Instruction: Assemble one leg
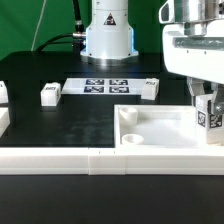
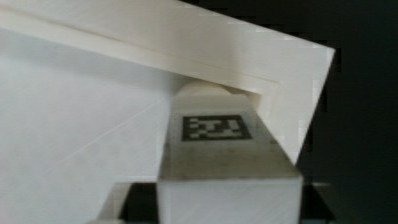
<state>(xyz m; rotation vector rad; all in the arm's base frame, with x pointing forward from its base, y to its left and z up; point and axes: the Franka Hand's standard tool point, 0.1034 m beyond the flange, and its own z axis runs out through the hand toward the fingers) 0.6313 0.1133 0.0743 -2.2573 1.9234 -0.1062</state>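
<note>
Over tray corner, gripper gripping tagged leg

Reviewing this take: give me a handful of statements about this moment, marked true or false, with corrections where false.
1. The gripper holds a tagged white leg over the large white tray-like piece. True.
2. The held leg is at the tray piece's corner on the exterior view's left. False: it is at the exterior view's right end.
3. The marker board lies flat on the black table, behind the tray piece. True.
4. All loose legs are stacked inside the tray piece. False: one loose leg and another lie on the table beside the marker board.
5. In the wrist view the held leg's tag is visible. True.
</note>
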